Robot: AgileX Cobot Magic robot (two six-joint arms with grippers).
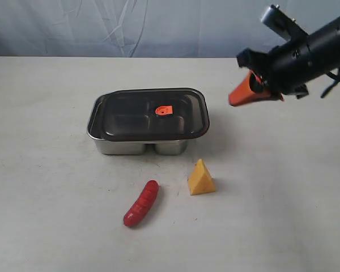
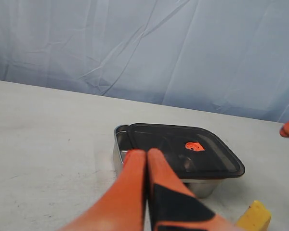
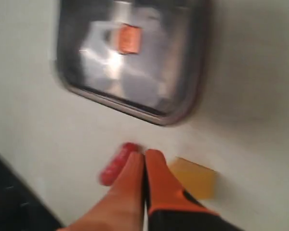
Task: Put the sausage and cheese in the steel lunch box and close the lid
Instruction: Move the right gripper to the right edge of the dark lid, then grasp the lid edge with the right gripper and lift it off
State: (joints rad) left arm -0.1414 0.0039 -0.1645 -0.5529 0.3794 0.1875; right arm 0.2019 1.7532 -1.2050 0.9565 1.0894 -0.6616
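The steel lunch box (image 1: 120, 147) stands mid-table with the dark lid (image 1: 136, 116) lying on top, slightly askew, its orange valve (image 1: 164, 111) facing up. In front of it lie the red sausage (image 1: 141, 203) and the yellow cheese (image 1: 200, 178), a short way apart. My right gripper (image 1: 233, 102) hangs shut and empty in the air to the right of the box; its wrist view shows the lid (image 3: 135, 53), sausage (image 3: 114, 165) and cheese (image 3: 196, 178) below. My left gripper (image 2: 147, 153) is shut and empty, pointing at the lunch box (image 2: 119, 147) and lid (image 2: 183, 149); it is outside the exterior view.
The white table (image 1: 45, 198) runs wide around the objects, with a pale blue cloth backdrop (image 1: 130, 25) behind its far edge. The right arm's black body (image 1: 311, 54) reaches in from the upper right.
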